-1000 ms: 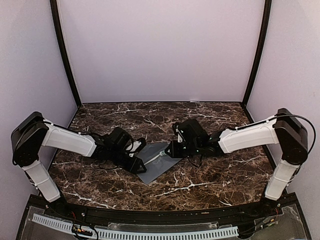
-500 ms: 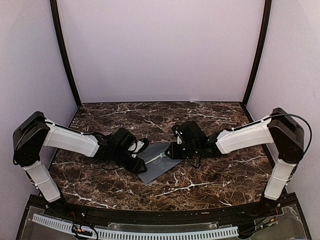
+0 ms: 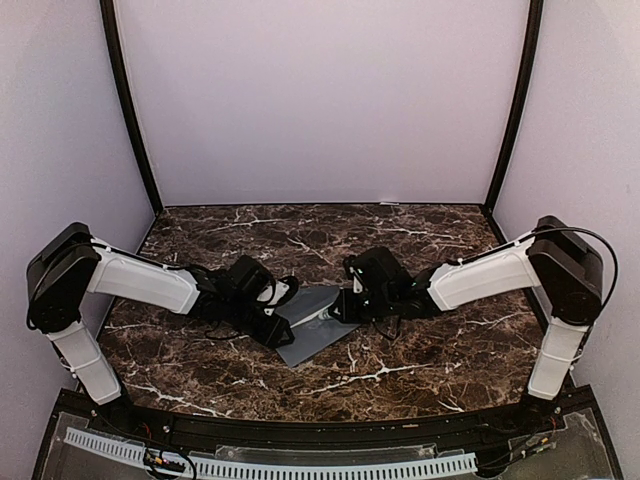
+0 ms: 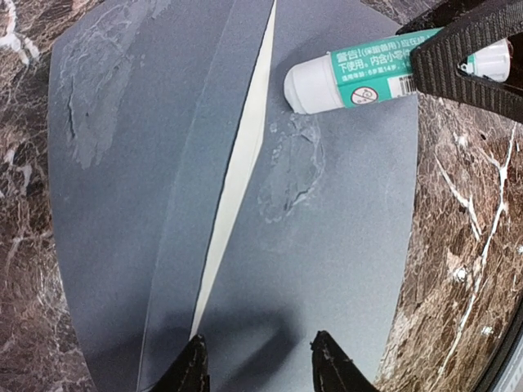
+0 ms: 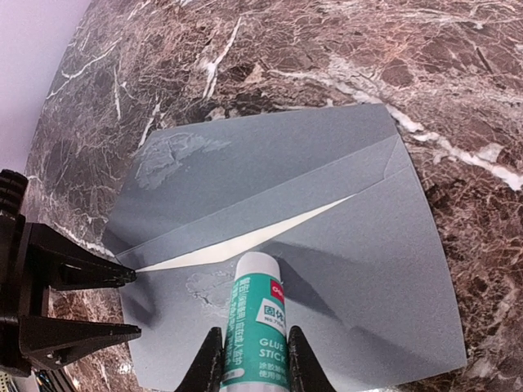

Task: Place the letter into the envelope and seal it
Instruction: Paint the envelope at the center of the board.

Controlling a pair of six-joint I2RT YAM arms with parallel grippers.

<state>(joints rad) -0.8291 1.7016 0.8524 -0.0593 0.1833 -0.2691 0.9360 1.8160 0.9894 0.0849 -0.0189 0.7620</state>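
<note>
Right pincer (image 5: 252, 349) clamps glue stick (image 5: 257, 306) over the envelope (image 5: 351, 269) (letter (image 5: 237, 247) peeking out); left pincer (image 4: 260, 347) apart.

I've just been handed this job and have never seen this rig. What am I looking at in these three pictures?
Two robot arms work at a marble table. The wide picture looks down from above and behind them. The other two come from a camera on each wrist.

A grey envelope lies flat. A cream sliver of the letter shows under its flap.

The right gripper is shut on a glue stick, whose tip is at the envelope beside the flap's edge. The left gripper is open, its fingertips at one end of the envelope.
</note>
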